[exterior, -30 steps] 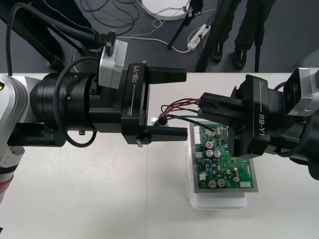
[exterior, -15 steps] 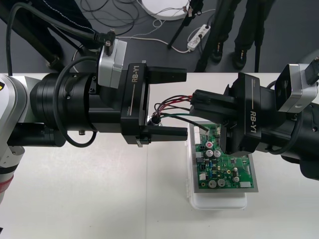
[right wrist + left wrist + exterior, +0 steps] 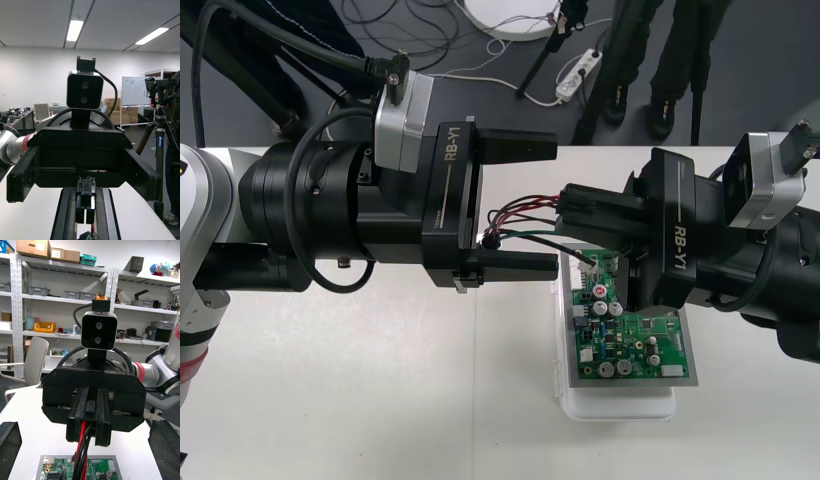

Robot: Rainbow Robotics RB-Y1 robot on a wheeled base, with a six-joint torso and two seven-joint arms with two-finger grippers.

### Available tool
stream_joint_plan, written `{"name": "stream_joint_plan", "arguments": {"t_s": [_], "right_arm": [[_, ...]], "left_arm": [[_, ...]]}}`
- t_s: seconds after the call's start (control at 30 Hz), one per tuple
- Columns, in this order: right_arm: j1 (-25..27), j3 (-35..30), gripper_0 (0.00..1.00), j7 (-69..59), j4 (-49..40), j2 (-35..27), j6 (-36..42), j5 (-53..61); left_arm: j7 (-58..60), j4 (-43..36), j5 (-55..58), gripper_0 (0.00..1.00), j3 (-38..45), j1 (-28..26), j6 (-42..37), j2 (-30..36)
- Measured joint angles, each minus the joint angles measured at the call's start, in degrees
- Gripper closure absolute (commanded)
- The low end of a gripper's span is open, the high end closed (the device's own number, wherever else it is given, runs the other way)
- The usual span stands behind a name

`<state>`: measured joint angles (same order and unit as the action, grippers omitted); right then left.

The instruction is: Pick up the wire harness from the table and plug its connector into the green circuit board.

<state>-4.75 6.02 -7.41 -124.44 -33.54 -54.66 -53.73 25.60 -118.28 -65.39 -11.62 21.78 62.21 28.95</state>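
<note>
Above the table, my right gripper (image 3: 572, 212) is shut on the harness's black plug (image 3: 85, 210), held over the far end of the green circuit board (image 3: 632, 330). Its fingers (image 3: 103, 420) clamp the plug (image 3: 90, 408) between them. Red, black and green wires (image 3: 525, 222) run left from the plug to the metal socket (image 3: 491, 240), which hangs between the fingers of my left gripper (image 3: 552, 207). That gripper is open, its fingers (image 3: 9, 444) far apart and touching nothing. The board (image 3: 80, 467) lies below the plug.
The board rests on a white base (image 3: 620, 404) at the table's right centre. Both arms crowd the middle of the table, facing each other. Cables and a power strip (image 3: 578, 68) lie on the dark floor beyond the far edge.
My right gripper has moved left with the plug, closer to the left gripper, and the wires have bunched a little. The left arm has barely shifted.
</note>
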Motion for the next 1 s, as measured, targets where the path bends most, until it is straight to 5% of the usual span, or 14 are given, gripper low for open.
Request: {"name": "stream_joint_plan", "arguments": {"t_s": [1.0], "right_arm": [[-0.32,1.01,1.00,0.00,-0.04,0.00,1.01,0.05]], "left_arm": [[0.00,0.02,0.53,0.00,-0.27,0.01,0.00,0.05]]}}
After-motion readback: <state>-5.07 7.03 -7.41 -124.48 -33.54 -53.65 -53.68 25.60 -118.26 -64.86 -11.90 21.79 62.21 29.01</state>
